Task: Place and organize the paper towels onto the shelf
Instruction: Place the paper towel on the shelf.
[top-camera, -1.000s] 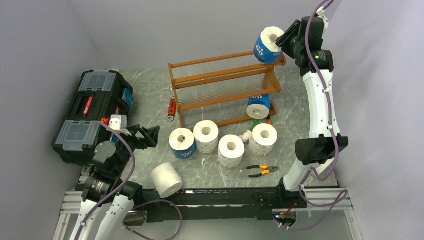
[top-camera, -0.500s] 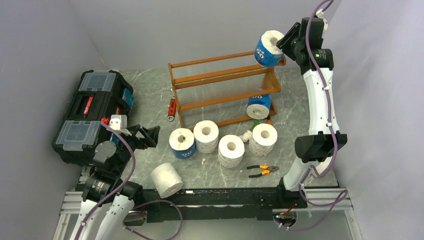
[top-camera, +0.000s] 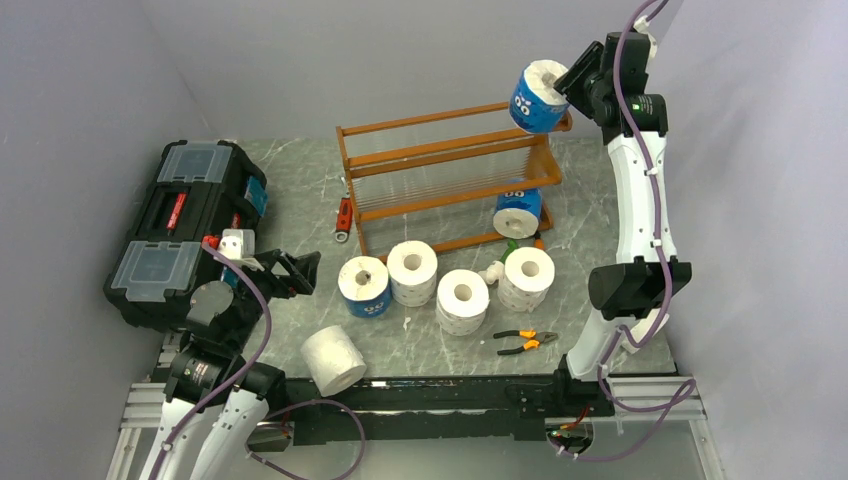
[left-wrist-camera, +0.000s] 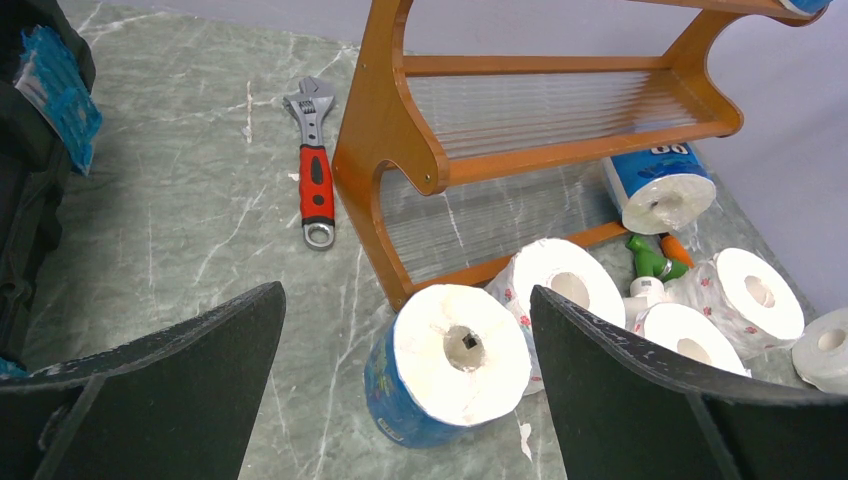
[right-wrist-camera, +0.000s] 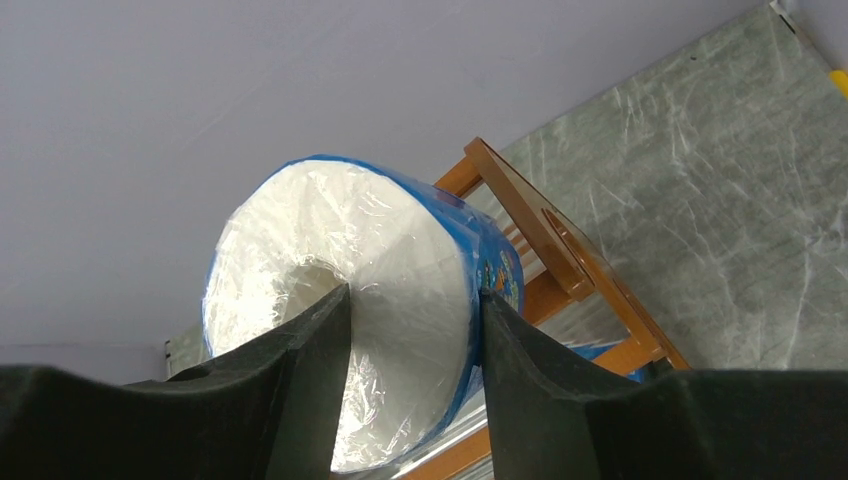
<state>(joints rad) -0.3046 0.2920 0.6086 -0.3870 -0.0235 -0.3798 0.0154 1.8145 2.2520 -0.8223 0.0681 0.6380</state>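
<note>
Currently my R fingers grip a blue-wrapped paper towel roll, one finger in the core and one on the wrapper. It's up at the 3 o'clock end of the shelf, top tier; can't tell if it's touching. 2nd blue roll lies at the bottom tier, same end. Four more rolls stand on the bench at the shelf's 6 o'clock, and a white roll lies at 7. L fingers are spread wide, empty, beside the toolbox.

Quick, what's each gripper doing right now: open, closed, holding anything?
Left gripper: open, holding nothing.
Right gripper: closed on a blue-wrapped paper towel roll, up by the shelf's top.
</note>
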